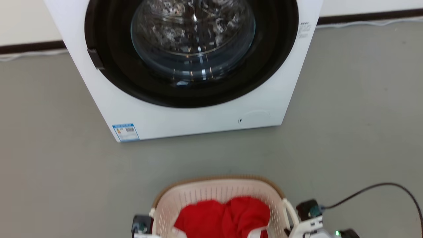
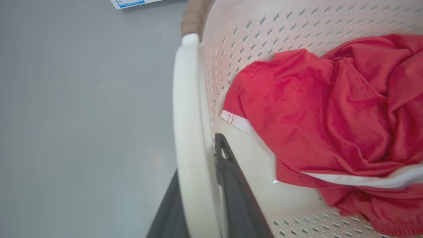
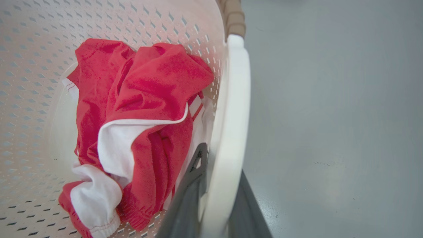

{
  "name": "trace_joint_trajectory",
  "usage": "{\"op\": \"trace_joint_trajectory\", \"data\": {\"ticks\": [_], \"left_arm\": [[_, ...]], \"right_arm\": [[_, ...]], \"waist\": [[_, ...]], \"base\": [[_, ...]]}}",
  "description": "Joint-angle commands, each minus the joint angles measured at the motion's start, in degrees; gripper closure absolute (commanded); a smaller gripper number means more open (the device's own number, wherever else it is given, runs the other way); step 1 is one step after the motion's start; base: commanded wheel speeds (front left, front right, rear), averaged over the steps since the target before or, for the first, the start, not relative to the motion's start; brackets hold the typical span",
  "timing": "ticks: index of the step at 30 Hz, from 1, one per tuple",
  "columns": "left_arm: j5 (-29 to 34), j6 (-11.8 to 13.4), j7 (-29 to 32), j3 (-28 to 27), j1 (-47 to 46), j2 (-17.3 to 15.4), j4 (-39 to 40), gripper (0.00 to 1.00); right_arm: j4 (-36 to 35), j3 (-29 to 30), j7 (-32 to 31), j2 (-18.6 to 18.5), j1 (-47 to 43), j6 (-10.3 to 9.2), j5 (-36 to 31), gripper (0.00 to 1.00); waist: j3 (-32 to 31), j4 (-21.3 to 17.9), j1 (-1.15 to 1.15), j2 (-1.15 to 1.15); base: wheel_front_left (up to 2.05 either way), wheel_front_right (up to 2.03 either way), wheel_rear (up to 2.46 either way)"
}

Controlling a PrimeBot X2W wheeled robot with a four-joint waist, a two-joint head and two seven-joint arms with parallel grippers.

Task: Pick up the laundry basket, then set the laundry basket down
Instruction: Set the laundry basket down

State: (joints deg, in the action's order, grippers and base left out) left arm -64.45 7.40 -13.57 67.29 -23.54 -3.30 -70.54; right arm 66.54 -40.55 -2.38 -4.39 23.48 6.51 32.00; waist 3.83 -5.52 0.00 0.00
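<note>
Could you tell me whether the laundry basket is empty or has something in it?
Not empty: a crumpled red garment with white trim lies inside the laundry basket, piled against its perforated wall.

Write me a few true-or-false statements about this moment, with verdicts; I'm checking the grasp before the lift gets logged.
1. The left gripper has one finger inside and one outside the left handle of the laundry basket. True.
2. The laundry basket is empty. False: a red garment with white trim lies in it.
3. The right gripper has its fingers either side of the right handle. True.
4. The laundry basket touches the washing machine. False: a stretch of grey floor lies between them.
</note>
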Motion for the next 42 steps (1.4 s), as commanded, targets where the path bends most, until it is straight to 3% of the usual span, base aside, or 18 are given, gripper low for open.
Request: {"op": "trace_joint_trajectory", "data": {"ticks": [1,9,16,28,42], "left_arm": [[0.94,0.31,-1.25,-0.16,-4.56,0.43,0.6,1.0],[1.76,0.87,-1.4,-3.0,-13.37,0.16,0.34,1.0],[7.66,2.14,-1.41,-9.26,-21.65,-2.07,4.48,1.0],[16.46,3.3,-1.42,-17.41,-27.67,-3.76,8.35,1.0],[26.98,2.29,-1.42,-27.02,-30.36,-4.72,11.71,1.0]], "right_arm": [[-0.87,-0.97,1.38,1.51,2.61,0.98,0.06,1.0],[1.46,1.83,5.29,1.51,10.98,0.98,-1.66,1.0],[3.74,5.05,10.21,1.51,19.79,0.98,-3.0,1.0],[6.31,8.0,14.26,1.51,28.76,0.98,-5.96,1.0],[7.28,11.9,16.25,1.51,34.26,0.98,-11.06,1.0]], "waist": [[1.93,0.22,0.0,0.0],[12.35,1.5,0.0,0.0],[24.75,3.21,0.0,0.0],[35.14,4.06,0.0,0.0],[42.85,3.8,0.0,0.0]], "base": [[0.0,0.0,0.0],[0.0,0.0,0.0],[0.0,0.0,0.0],[0.0,0.0,0.0],[0.0,0.0,0.0]]}}
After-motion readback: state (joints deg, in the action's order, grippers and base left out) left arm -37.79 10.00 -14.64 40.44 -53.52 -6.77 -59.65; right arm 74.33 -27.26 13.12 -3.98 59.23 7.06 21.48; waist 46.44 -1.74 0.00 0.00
